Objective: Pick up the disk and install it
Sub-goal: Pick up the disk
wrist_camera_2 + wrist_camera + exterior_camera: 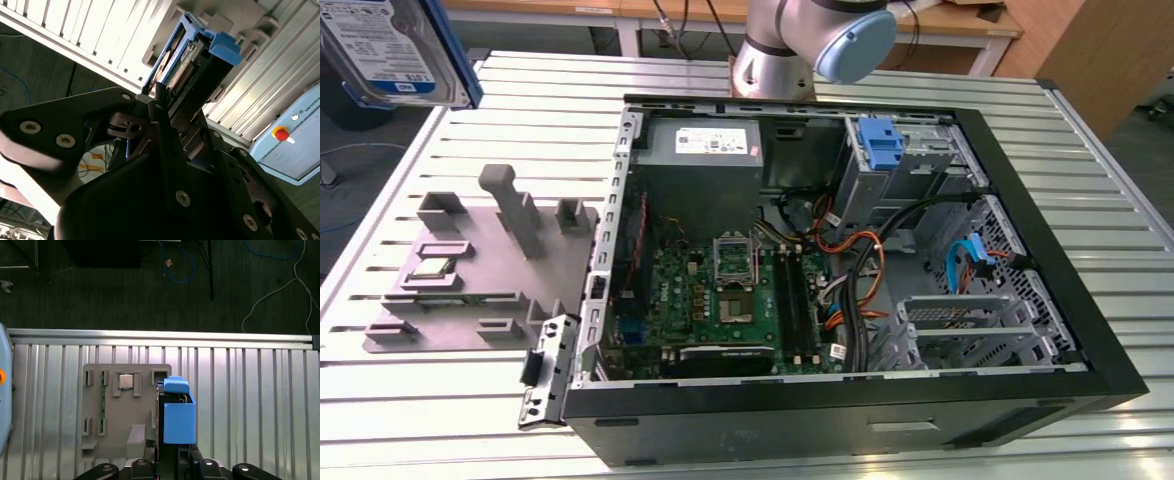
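Note:
The disk (387,48) hangs high over the table at the exterior view's far left, a silver drive with a blue-and-white label and a blue side rail. In both wrist views my gripper (175,107) is shut on it. Its black fingers (162,120) clamp the drive's lower end, and the blue rails (220,47) stick out beyond them. In the first wrist view the disk (178,412) stands edge-on above the grey holder (125,410), with my gripper (170,460) below it in the picture.
The open computer case (1067,300) lies on the slatted metal table (454,400). Inside are a green motherboard (720,300), a grey power supply (707,140), a blue latch (883,145) and a metal drive cage (961,325). The arm's base (774,60) stands behind the case.

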Motion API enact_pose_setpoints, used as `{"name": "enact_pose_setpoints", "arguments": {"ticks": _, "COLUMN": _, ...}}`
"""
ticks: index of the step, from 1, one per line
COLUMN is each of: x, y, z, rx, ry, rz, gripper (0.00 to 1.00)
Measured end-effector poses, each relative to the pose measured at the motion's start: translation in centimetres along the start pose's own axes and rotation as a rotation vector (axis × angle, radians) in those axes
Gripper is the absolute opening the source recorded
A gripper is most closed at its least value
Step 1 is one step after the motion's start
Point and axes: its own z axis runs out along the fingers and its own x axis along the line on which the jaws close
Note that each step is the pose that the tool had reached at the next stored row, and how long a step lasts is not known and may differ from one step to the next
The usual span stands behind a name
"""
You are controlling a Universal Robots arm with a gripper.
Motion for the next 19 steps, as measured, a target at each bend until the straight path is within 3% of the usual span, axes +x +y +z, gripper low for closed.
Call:
{"name": "enact_pose_setpoints", "arguments": {"ticks": 12, "x": 0.00, "y": -0.28, "z": -0.03, "rx": 0.0001, "ry": -0.0001, "rz": 0.000, "gripper": 0.35}}
{"name": "enact_pose_setpoints", "arguments": {"ticks": 19, "x": -0.02, "y": -0.26, "z": -0.40, "rx": 0.0001, "ry": 0.0000, "rz": 0.000, "gripper": 0.35}}
